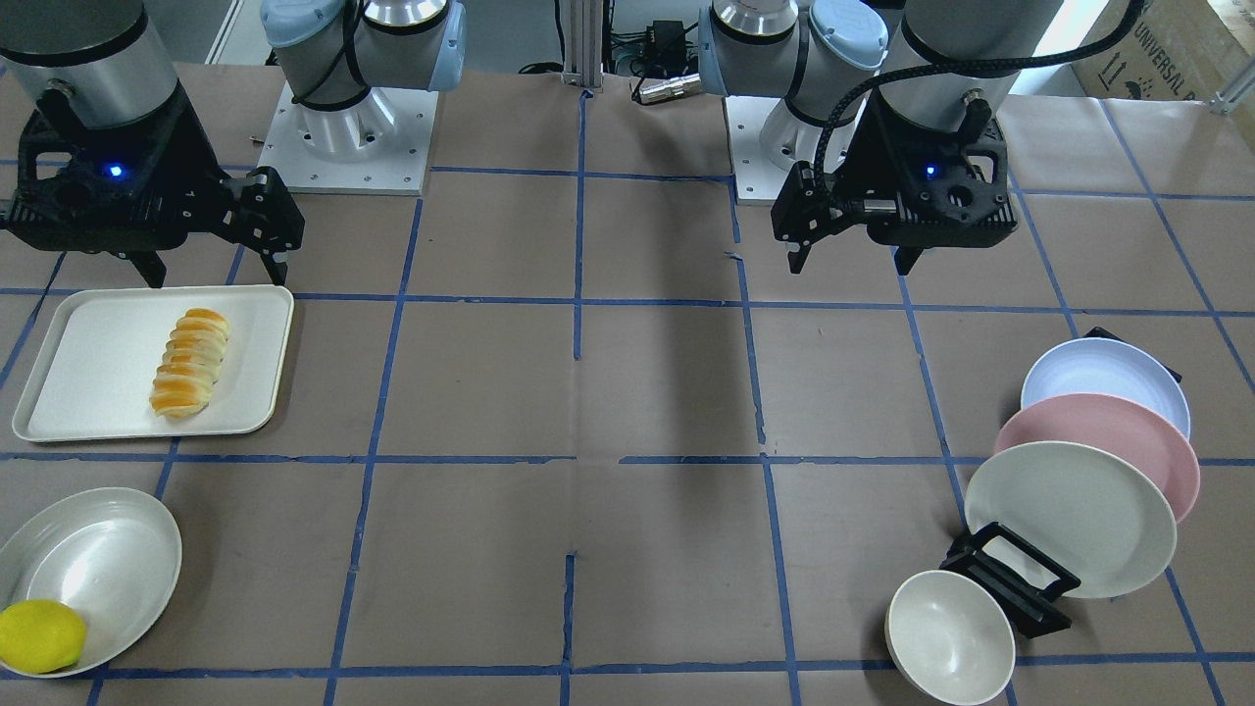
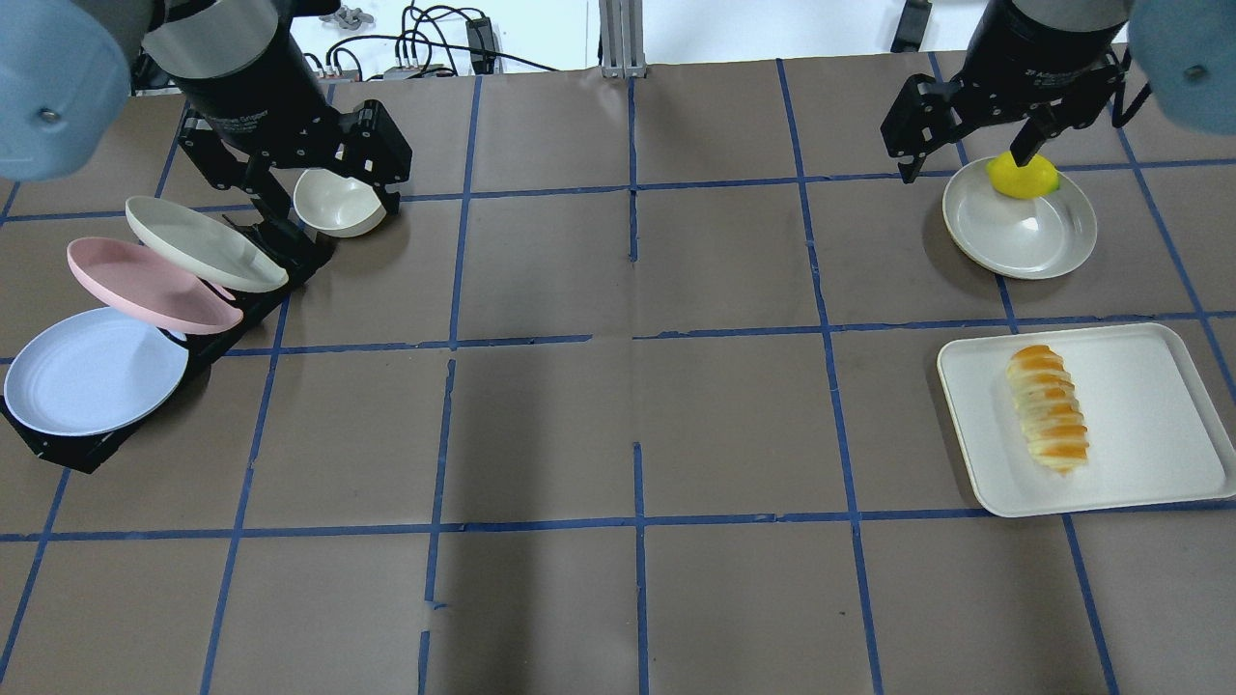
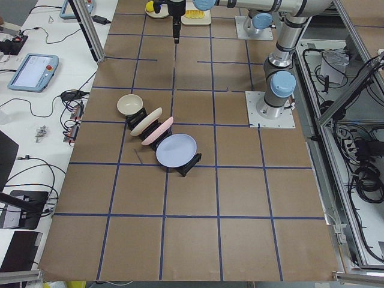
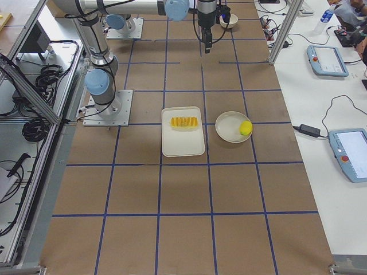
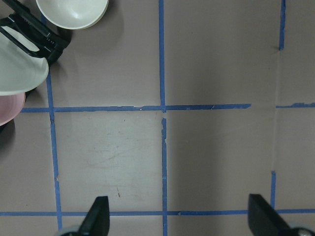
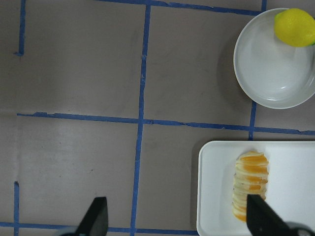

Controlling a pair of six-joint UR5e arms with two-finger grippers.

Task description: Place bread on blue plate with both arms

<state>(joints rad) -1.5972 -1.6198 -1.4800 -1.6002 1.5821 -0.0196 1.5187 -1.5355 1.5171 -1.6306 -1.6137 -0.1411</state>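
Note:
The bread lies on a white tray, also in the overhead view and the right wrist view. The blue plate leans in a black rack at the other end of the table, also in the overhead view. My right gripper hangs open and empty above the table beside the tray's edge toward the table's middle; its fingers are spread wide. My left gripper hangs open and empty above bare table, on the table-middle side of the rack; its fingers are spread.
A pink plate and a cream plate lean in the same rack in front of the blue one. A cream bowl sits at the rack's end. A lemon sits in a shallow cream dish next to the tray.

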